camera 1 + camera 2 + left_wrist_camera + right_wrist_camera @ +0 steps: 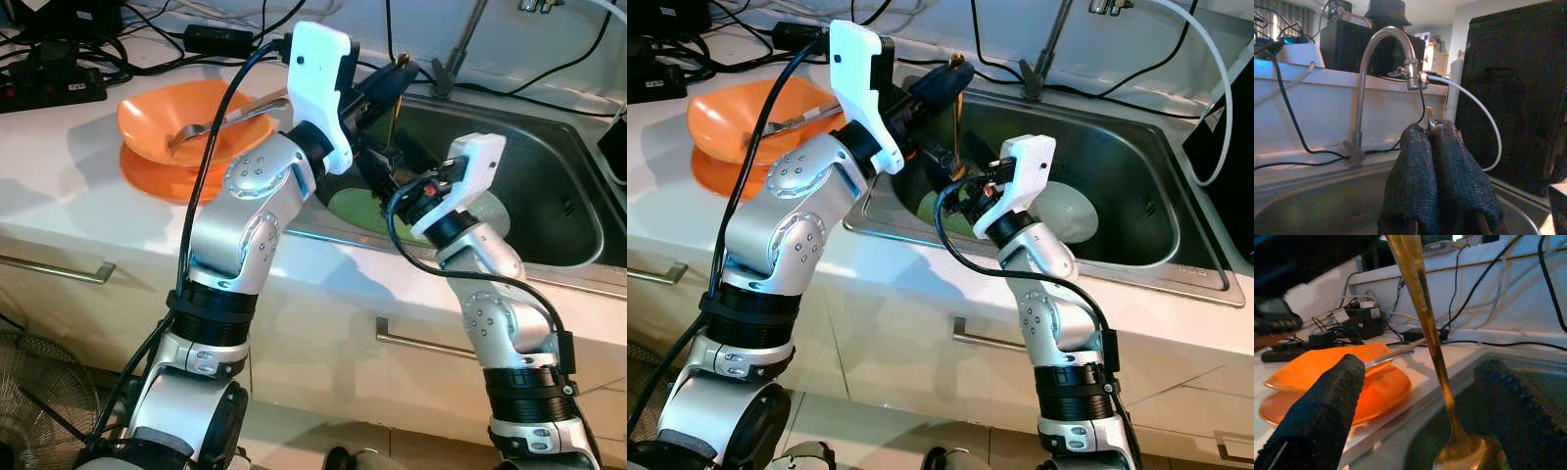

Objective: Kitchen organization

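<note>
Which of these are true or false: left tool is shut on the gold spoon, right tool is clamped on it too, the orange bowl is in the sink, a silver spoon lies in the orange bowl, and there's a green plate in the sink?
1. The left tool is shut on the gold spoon. True.
2. The right tool is clamped on that spoon too. False: its fingers stand open either side of it.
3. The orange bowl is in the sink. False: it sits on an orange plate on the counter.
4. A silver spoon lies in the orange bowl. False: it is a silver fork.
5. A green plate lies in the sink. True.
</note>
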You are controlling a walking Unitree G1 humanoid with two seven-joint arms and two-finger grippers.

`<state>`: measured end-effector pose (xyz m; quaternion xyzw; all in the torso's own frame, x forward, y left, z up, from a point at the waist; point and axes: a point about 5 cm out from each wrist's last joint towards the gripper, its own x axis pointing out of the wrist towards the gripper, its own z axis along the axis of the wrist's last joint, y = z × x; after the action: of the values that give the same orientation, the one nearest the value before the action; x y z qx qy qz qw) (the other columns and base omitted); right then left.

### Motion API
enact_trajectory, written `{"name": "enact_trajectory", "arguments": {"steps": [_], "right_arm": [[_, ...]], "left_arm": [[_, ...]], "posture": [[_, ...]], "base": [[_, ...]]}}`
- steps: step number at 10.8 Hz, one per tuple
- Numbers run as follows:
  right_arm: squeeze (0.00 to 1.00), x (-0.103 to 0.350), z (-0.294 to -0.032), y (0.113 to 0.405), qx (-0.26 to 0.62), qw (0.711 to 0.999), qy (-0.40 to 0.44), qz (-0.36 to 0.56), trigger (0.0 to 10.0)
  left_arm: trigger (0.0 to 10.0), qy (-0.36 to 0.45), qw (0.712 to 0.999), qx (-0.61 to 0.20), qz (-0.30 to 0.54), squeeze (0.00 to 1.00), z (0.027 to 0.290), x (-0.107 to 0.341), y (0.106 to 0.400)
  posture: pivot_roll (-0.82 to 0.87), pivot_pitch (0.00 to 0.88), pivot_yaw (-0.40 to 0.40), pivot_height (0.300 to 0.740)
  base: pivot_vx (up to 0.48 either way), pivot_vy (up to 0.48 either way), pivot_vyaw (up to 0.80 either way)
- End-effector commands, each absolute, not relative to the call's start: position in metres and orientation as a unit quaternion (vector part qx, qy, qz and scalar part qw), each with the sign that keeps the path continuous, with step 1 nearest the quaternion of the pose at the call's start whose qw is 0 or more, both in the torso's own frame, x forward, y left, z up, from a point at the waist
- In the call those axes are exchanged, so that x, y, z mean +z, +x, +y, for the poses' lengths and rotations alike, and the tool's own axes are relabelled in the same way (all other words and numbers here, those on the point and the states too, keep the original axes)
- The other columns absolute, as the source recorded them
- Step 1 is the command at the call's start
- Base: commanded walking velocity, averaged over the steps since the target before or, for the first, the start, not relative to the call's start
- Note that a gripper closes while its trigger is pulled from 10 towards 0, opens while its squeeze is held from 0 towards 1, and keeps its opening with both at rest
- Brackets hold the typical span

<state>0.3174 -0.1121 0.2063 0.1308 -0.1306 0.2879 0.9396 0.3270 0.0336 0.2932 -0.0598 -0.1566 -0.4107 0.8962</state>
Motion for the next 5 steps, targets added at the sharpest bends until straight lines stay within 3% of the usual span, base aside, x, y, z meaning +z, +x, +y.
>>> {"name": "enact_trajectory", "arguments": {"steps": [1, 2, 3, 5], "right_arm": [[0.0, 0.2051, -0.1142, 0.3179, 0.279, 0.943, 0.128, -0.131, 10.0], [0.0, 0.2047, -0.1144, 0.3184, 0.276, 0.944, 0.127, -0.131, 6.0], [0.0, 0.2033, -0.1163, 0.3202, 0.265, 0.947, 0.127, -0.129, 0.0], [0.0, 0.2023, -0.1169, 0.3207, 0.262, 0.948, 0.126, -0.128, 0.0]], "left_arm": [[10.0, -0.058, 0.888, -0.428, -0.159, 0.0, 0.0285, 0.296, 0.322], [10.0, -0.058, 0.888, -0.428, -0.159, 0.0, 0.0285, 0.2959, 0.3219], [10.0, -0.058, 0.888, -0.429, -0.158, 0.0, 0.0287, 0.2957, 0.3219], [10.0, -0.058, 0.888, -0.429, -0.157, 0.0, 0.0289, 0.2956, 0.322]], "posture": [[0.0, 0.081, -0.089, 0.74], [0.0, 0.08, -0.089, 0.74], [0.0, 0.08, -0.089, 0.74], [0.0, 0.08, -0.089, 0.74]], "base": [[0.0, 0.0, 0.0], [0.0, 0.0, 0.0], [0.0, 0.0, 0.0], [0.0, 0.0, 0.0]]}}
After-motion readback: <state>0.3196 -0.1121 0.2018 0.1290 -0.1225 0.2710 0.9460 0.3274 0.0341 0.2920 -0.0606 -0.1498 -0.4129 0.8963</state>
